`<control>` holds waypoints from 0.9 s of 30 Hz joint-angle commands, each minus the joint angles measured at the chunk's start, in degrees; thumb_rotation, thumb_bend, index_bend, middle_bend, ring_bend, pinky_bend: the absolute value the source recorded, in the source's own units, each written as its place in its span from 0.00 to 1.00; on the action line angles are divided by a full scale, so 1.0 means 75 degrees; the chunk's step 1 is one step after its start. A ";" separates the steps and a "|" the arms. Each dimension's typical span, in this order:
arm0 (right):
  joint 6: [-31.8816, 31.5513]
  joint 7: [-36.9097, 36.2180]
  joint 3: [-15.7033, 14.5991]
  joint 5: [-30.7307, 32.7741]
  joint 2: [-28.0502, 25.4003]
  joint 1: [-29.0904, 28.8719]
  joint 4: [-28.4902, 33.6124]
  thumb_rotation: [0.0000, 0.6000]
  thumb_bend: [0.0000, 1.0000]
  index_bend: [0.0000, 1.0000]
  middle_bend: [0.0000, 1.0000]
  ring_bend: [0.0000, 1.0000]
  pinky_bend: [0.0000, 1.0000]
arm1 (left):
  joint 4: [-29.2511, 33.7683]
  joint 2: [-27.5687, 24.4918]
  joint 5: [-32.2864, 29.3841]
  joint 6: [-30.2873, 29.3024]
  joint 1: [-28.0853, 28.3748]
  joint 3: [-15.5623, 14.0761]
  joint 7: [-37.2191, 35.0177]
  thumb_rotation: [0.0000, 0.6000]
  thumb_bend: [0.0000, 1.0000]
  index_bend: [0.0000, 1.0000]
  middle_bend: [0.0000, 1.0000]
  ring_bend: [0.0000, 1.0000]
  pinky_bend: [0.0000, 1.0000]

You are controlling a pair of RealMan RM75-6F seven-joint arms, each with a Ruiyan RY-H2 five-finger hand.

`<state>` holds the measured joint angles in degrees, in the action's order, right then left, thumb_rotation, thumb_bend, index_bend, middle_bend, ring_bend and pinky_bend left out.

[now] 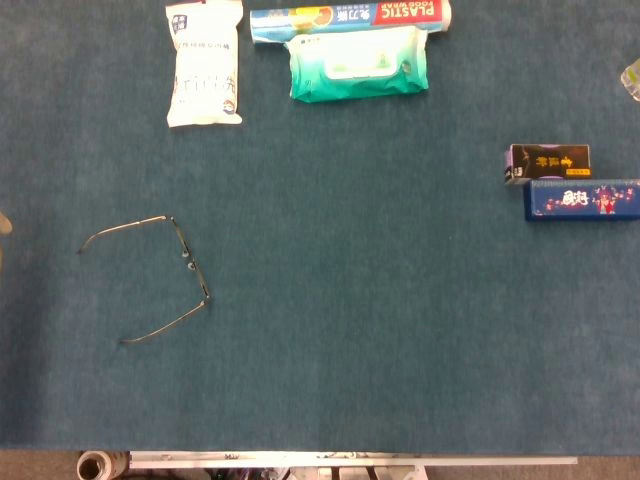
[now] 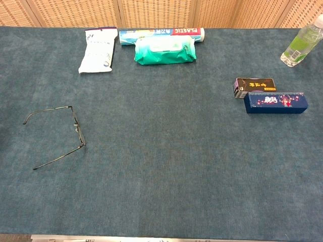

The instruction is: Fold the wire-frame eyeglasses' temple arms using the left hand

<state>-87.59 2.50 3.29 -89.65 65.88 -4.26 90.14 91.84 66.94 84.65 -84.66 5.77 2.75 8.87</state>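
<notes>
The wire-frame eyeglasses [image 1: 190,258] lie on the blue-green table cloth [image 1: 380,300] at the left. Both thin temple arms stand spread out from the front and point to the left edge. In the chest view the eyeglasses [image 2: 78,128] lie the same way, with both arms reaching left and slightly down. Neither view shows a hand. A small pale sliver [image 1: 3,224] sits at the left edge of the head view, too little of it to tell what it is.
At the far edge lie a white packet [image 1: 205,65], a plastic wrap roll [image 1: 350,17] and a green wipes pack [image 1: 358,62]. On the right are a black box [image 1: 548,160] and a blue box [image 1: 583,198]. A green bottle [image 2: 301,43] stands far right.
</notes>
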 commanded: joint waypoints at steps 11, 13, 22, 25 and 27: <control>0.0030 -0.0145 -0.0063 -0.0146 0.0001 -0.0051 -0.0025 1.00 0.36 0.52 0.43 0.26 0.39 | 0.0078 0.0037 0.0091 0.0010 -0.0024 -0.0111 0.0068 1.00 0.41 0.46 0.42 0.41 0.60; 0.0038 -0.0161 -0.0048 -0.0078 -0.0008 -0.0037 -0.0014 1.00 0.36 0.52 0.43 0.26 0.39 | 0.0070 0.0047 0.0109 0.0057 -0.0012 -0.0142 0.0069 1.00 0.41 0.46 0.42 0.41 0.60; -0.0403 -0.0204 -0.0059 -0.0297 -0.0099 0.0129 0.0117 1.00 0.36 0.52 0.43 0.26 0.39 | 0.0010 0.0195 0.0346 0.0311 0.0150 -0.0270 0.0062 1.00 0.41 0.46 0.42 0.41 0.60; -0.0486 -0.0226 -0.0034 -0.0274 -0.0133 0.0173 0.0149 1.00 0.36 0.52 0.43 0.26 0.39 | 0.0018 0.0280 0.0549 0.0270 0.0213 -0.0281 -0.0081 1.00 0.41 0.45 0.42 0.41 0.57; -0.0532 -0.0262 -0.0027 -0.0291 -0.0154 0.0192 0.0160 1.00 0.36 0.52 0.43 0.26 0.39 | 0.0064 0.0293 0.0788 0.0239 0.0296 -0.0297 -0.0119 1.00 0.43 0.45 0.42 0.41 0.55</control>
<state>-91.53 0.59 3.06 -91.80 64.76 -2.87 91.31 92.08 68.94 89.44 -82.65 7.50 0.64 8.33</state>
